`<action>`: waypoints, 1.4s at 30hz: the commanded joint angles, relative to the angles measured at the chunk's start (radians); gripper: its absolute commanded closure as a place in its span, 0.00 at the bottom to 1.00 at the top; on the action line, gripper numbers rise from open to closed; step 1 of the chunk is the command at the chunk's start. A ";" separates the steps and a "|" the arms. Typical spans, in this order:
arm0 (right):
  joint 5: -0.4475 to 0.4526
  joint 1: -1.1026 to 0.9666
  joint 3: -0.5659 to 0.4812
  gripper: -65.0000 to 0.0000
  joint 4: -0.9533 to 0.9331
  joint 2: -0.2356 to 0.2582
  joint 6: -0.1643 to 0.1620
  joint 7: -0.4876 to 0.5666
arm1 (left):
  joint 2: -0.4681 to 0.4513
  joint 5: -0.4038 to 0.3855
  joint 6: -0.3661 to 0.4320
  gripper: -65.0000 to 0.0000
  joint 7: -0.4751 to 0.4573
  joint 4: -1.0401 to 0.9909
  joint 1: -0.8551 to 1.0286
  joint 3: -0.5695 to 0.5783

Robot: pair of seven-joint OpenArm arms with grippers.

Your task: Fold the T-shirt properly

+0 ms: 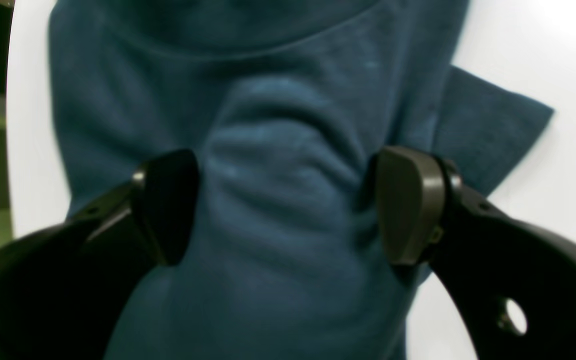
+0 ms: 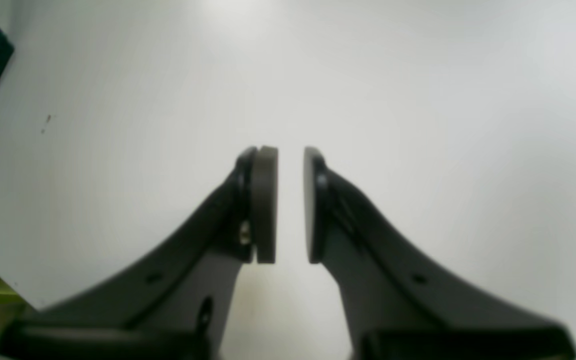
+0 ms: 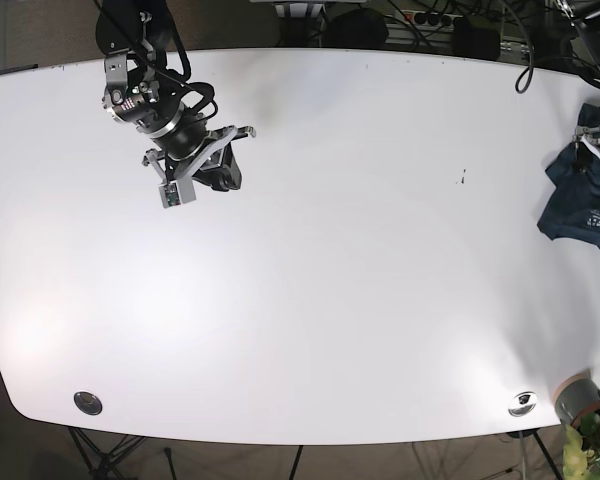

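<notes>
The dark blue T-shirt [image 3: 583, 205] lies bunched up at the far right edge of the white table [image 3: 330, 300]. In the left wrist view it fills the frame [image 1: 268, 100], with a sleeve or corner sticking out to the right. My left gripper [image 1: 283, 205] is open with its jaws wide apart. It sits right over the shirt and straddles a raised ridge of cloth; it also shows in the base view [image 3: 598, 140]. My right gripper [image 2: 290, 200] hangs over bare table with a narrow gap between its pads and holds nothing. In the base view it is at the back left [image 3: 225, 172].
A small dark mark [image 3: 463, 178] is on the table's right half. Two round metal fittings [image 3: 87, 403] [image 3: 523, 403] sit near the front edge. A grey pot [image 3: 578, 400] stands off the front right corner. Cables run behind the back edge.
</notes>
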 commanded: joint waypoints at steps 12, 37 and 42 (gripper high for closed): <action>0.014 -0.018 0.004 0.88 0.069 0.008 0.004 0.023 | -0.027 -0.087 -0.022 0.22 0.131 0.359 0.003 -0.065; -0.306 -0.011 0.249 0.88 0.054 0.006 0.005 0.261 | 0.219 -0.058 0.450 0.29 -0.245 0.525 -0.046 0.576; -0.424 -0.084 0.257 0.88 0.017 0.006 0.058 0.453 | 0.285 0.014 0.577 0.29 -0.245 0.626 0.043 0.625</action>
